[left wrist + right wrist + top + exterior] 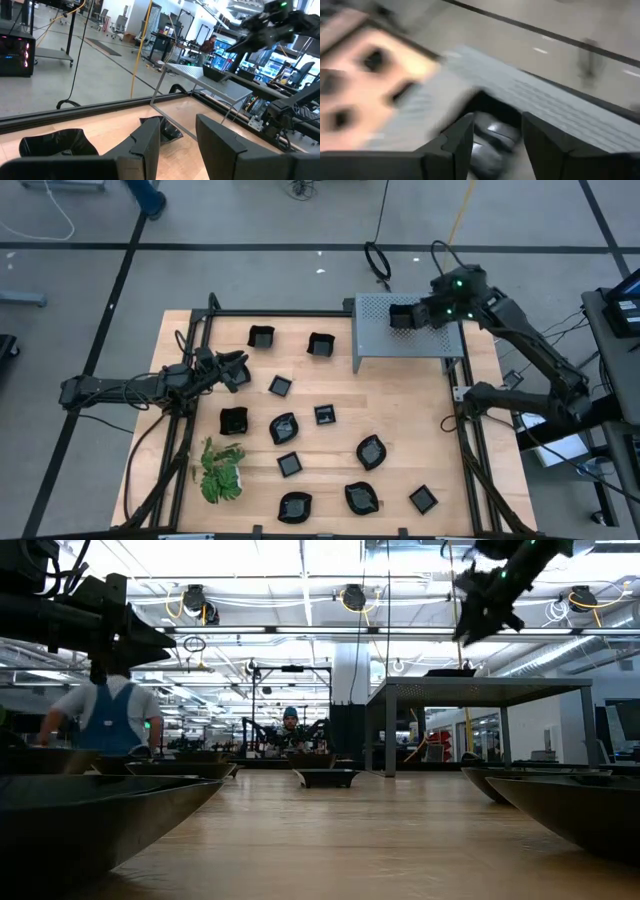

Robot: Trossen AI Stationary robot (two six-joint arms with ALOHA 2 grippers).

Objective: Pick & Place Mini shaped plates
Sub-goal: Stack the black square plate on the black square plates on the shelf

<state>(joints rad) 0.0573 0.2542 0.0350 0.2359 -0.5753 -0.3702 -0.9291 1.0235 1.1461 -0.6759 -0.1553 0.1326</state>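
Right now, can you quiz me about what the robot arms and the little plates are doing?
1. True or false: the green plant sits on the grey box.
2. Which arm's gripper is above the grey box? A) left B) right
3. Fill in: the mini plates on the wooden table are all ____ in colour.
Key: 1 false; 2 B, the right gripper; 3 black.

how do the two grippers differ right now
The left gripper is held level above the table's left side, over the wooden top, open and empty. The right gripper is raised over the grey perforated box at the far right, with nothing between its fingers. Both are dark and two-fingered.
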